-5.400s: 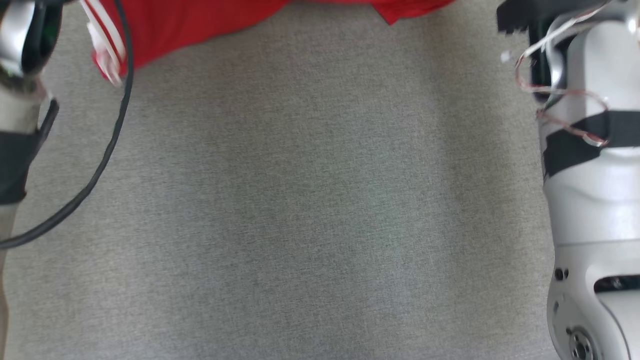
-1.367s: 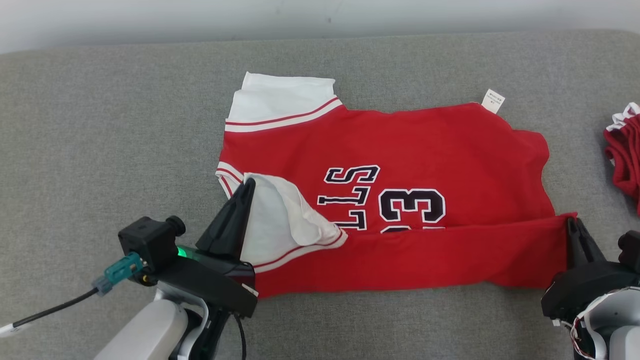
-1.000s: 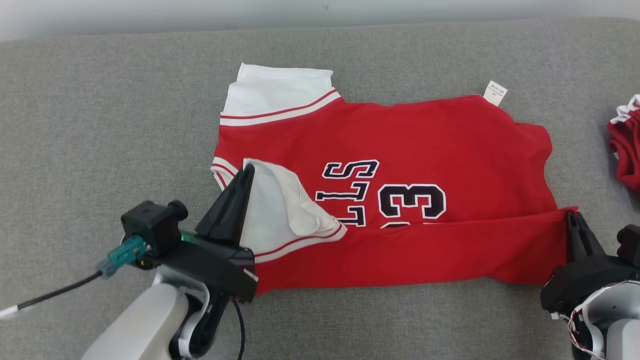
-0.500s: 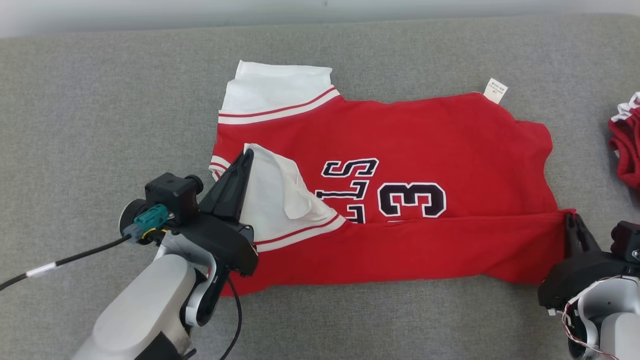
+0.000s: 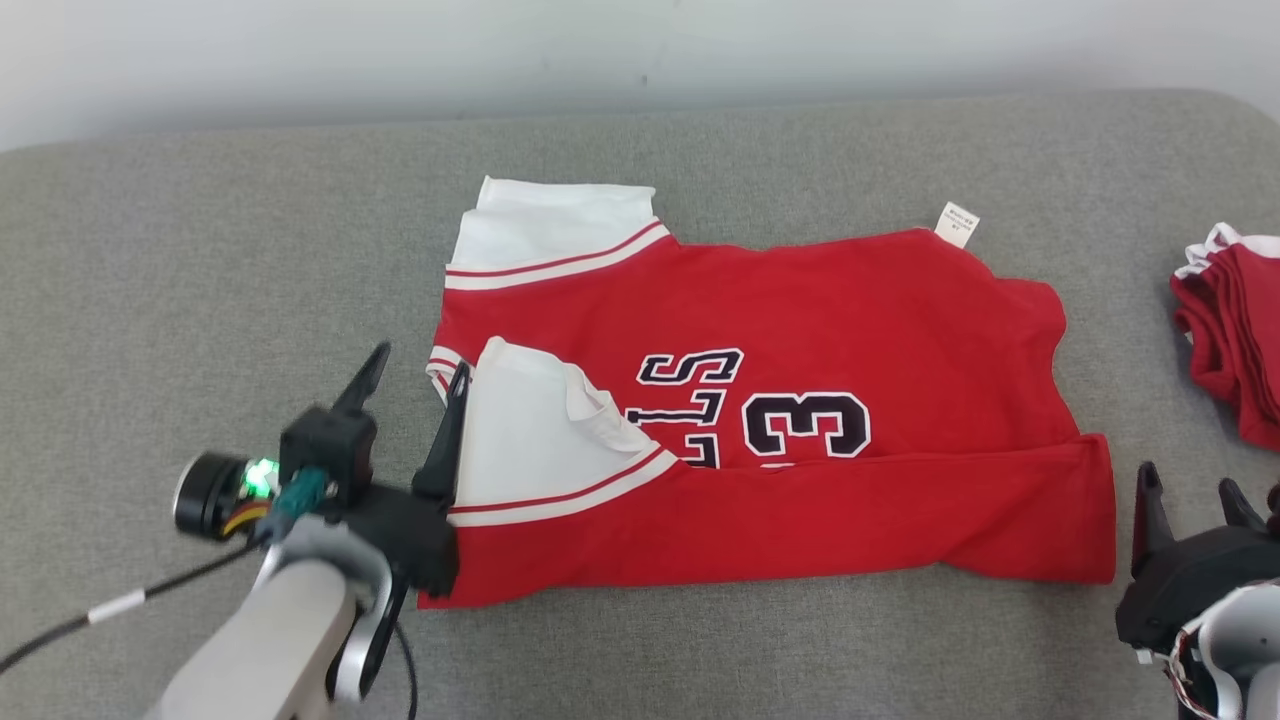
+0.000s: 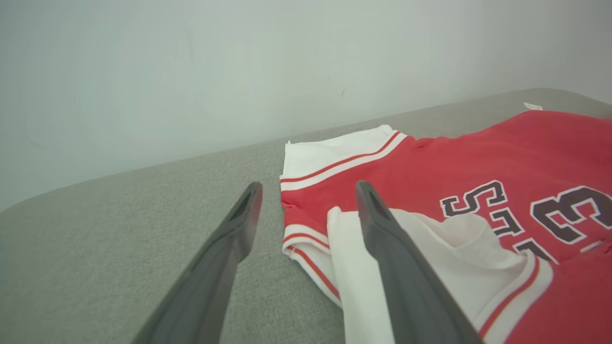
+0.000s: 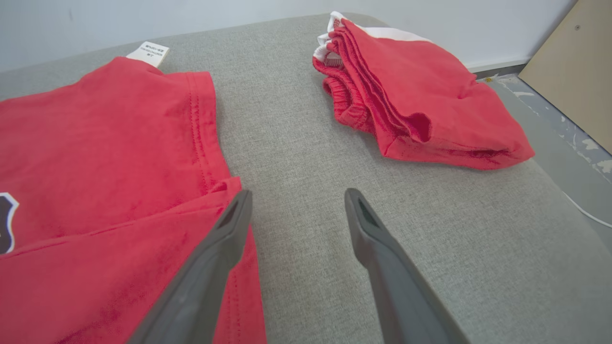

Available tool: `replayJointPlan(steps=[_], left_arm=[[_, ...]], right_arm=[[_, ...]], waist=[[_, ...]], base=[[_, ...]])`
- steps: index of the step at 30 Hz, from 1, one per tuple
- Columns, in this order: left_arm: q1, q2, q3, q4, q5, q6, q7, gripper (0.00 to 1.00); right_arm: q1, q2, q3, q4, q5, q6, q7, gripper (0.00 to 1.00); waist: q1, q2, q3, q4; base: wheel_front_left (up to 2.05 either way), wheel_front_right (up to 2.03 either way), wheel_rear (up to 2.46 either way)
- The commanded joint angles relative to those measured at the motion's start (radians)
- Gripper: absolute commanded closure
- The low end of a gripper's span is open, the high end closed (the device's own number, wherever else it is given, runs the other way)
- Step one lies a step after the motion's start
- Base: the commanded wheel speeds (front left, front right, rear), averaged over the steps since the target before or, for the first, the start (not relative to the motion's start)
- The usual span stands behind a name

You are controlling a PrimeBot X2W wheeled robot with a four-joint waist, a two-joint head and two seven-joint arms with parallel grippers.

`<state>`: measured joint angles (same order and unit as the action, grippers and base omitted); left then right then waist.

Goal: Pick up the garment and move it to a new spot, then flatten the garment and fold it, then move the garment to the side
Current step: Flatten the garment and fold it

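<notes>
Near the front edge of the grey padded surface (image 5: 700,650), on the left: the left gripper (image 5: 423,358), its 2 dark fingers spread wide, gripping nothing. 1 finger over bare grey cloth, the other along the edge of a white sleeve (image 5: 530,440); touching it or just above it, cannot tell. Behind this gripper, a pale forearm and a black cable (image 5: 120,605) running off to the left.

Near the front edge on the right: the right gripper (image 5: 1187,478), also wide open and empty. Stands just beside the near right corner of the red jersey (image 5: 800,300).

Toward the middle of the surface: the jersey itself, lying flat and spread sideways. Near long edge folded up over the body in a red band, covering the lower part of the black and white print. Above the band, a large 3 and some letters, partly hidden. White sleeve with red stripes folded onto the red at the near left; a 2nd white sleeve (image 5: 550,225) sticking out at the far left. Small white label (image 5: 957,224) at the far right side of the jersey.

At the right edge of the surface, well apart from the jersey: a folded pile of red clothes (image 5: 1235,330) with a white trim.

Beyond the far edge: a pale wall (image 5: 600,50).
</notes>
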<state>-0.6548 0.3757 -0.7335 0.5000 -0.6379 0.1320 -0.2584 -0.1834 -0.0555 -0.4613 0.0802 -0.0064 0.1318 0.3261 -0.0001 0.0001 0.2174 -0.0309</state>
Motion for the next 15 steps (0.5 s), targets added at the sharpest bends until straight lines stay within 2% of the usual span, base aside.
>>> replayJointPlan(steps=[1, 6, 10, 15], left_arm=[[0.030, 0.013, 0.000, -0.010, 0.010, 0.010, -0.004, 0.00], [0.155, 0.076, -0.027, -0.114, 0.009, 0.068, 0.067, 0.00], [0.252, 0.106, -0.032, -0.214, -0.027, 0.112, 0.131, 0.00], [0.338, 0.105, -0.013, -0.300, -0.083, 0.163, 0.166, 0.00]], right_arm=[[0.015, 0.004, -0.003, -0.014, 0.006, -0.003, 0.009, 0.00], [0.073, 0.007, -0.010, -0.071, 0.026, -0.003, 0.071, 0.00], [0.096, 0.007, -0.006, -0.081, 0.060, -0.003, 0.087, 0.00], [0.108, 0.007, 0.000, -0.064, 0.083, -0.003, 0.081, 0.00]], waist=[[0.0001, -0.0001, -0.015, 0.001], [0.0001, -0.0001, -0.027, 0.006], [0.0001, -0.0001, -0.027, 0.009], [0.0001, -0.0001, -0.024, 0.012]], base=[[0.00, 0.00, 0.00], [0.00, 0.00, 0.00], [0.00, 0.00, 0.00], [0.00, 0.00, 0.00]])
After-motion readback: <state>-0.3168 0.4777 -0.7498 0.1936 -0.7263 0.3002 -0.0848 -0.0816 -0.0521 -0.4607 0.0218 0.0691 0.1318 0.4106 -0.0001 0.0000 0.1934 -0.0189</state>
